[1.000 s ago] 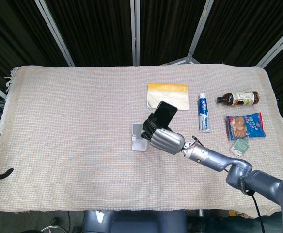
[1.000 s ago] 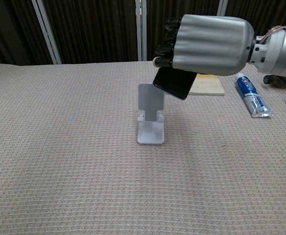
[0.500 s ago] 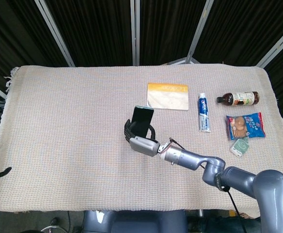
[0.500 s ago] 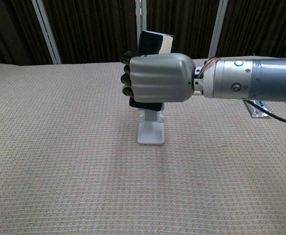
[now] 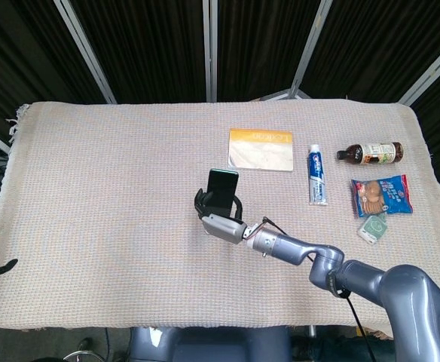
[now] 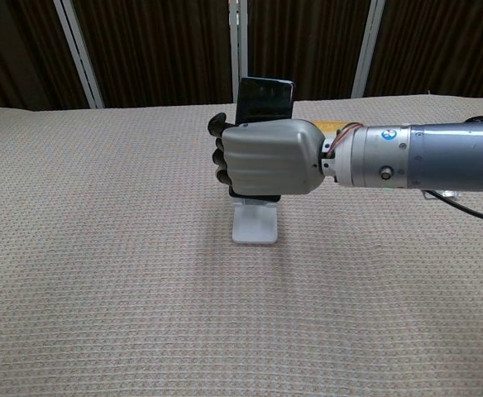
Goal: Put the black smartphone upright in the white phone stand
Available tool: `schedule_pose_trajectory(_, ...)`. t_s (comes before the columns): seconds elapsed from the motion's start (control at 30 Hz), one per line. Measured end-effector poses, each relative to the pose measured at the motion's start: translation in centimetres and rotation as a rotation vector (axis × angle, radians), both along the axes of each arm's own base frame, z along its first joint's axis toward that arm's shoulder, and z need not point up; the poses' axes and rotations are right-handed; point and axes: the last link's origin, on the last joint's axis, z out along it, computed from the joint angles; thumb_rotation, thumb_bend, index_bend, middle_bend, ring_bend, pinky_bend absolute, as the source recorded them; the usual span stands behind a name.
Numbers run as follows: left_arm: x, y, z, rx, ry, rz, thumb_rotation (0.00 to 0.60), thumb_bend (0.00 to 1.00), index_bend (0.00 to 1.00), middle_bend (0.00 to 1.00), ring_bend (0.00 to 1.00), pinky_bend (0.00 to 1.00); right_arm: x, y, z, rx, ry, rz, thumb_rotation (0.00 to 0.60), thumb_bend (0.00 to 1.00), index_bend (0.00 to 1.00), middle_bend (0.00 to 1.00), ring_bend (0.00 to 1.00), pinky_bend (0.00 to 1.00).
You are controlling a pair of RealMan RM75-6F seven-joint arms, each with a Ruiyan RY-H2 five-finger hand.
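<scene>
My right hand grips the black smartphone and holds it upright right over the white phone stand. The phone's top edge sticks out above the fist. Its lower part is hidden behind the hand, so I cannot tell whether it sits in the stand's cradle. In the head view the right hand wraps the smartphone at the table's middle, covering most of the stand. The left hand shows only at the far left edge of the head view.
A woven beige cloth covers the table. Behind the stand lies an orange-and-white booklet. Further right are a toothpaste tube, a dark bottle, a blue biscuit pack and a small green packet.
The right hand swung the phone from tilted to upright and carried it left over the stand. Since half a second ago it has lowered the phone slightly toward the stand.
</scene>
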Motion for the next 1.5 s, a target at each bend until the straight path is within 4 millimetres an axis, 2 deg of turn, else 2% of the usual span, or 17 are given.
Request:
schedule_pose_trajectory(0.27,0.0,0.0,0.0,0.002,-0.002,-0.001,0.6,0.0,0.0,0.0,0.0,0.0,-0.2,0.2,-0.3,0.006,-0.003,0.008,0.6,0.17,0.5,0.52,0.45,0.31)
schedule_pose_trajectory(0.37,0.1,0.0,0.1,0.004,-0.003,-0.002,0.6,0.0,0.0,0.0,0.0,0.0,-0.3,0.2,-0.5,0.011,-0.004,0.004,0.6,0.16,0.46,0.44,0.39,0.26)
schedule_pose_trajectory(0.53,0.1,0.0,0.1,0.004,-0.004,-0.002,0.6,0.0,0.0,0.0,0.0,0.0,-0.5,0.2,-0.5,0.01,-0.008,-0.002,0.6,0.15,0.28,0.22,0.22,0.11)
schedule_pose_trajectory(0.63,0.1,0.0,0.1,0.004,-0.005,-0.003,0.6,0.0,0.0,0.0,0.0,0.0,-0.6,0.2,-0.5,0.007,-0.011,-0.006,0.6,0.14,0.17,0.14,0.13,0.04)
schedule_pose_trajectory(0.77,0.1,-0.1,0.1,0.004,-0.005,-0.006,0.6,0.0,0.0,0.0,0.0,0.0,-0.7,0.3,-0.4,-0.004,-0.025,-0.005,0.6,0.11,0.11,0.11,0.11,0.02)
schedule_pose_trajectory(1.03,0.3,-0.2,0.1,0.002,-0.008,-0.012,0.6,0.0,0.0,0.0,0.0,0.0,-0.6,0.7,0.2,-0.022,-0.07,-0.004,0.6,0.11,0.11,0.11,0.11,0.03)
schedule_pose_trajectory(1.23,0.5,-0.3,0.2,0.003,-0.015,-0.022,0.6,0.0,0.0,0.0,0.0,0.0,-1.0,1.0,2.1,-0.029,-0.137,-0.016,0.6,0.11,0.11,0.12,0.11,0.04)
schedule_pose_trajectory(1.4,0.9,-0.4,0.5,0.011,-0.024,-0.043,0.6,0.0,0.0,0.0,0.0,0.0,-2.8,1.8,5.7,-0.034,-0.291,-0.094,0.6,0.09,0.1,0.12,0.12,0.04)
schedule_pose_trajectory(1.5,1.1,-0.6,0.6,0.015,-0.026,-0.061,0.6,0.0,0.0,0.0,0.0,0.0,-4.8,2.9,8.6,-0.026,-0.451,-0.2,0.6,0.03,0.09,0.11,0.12,0.04)
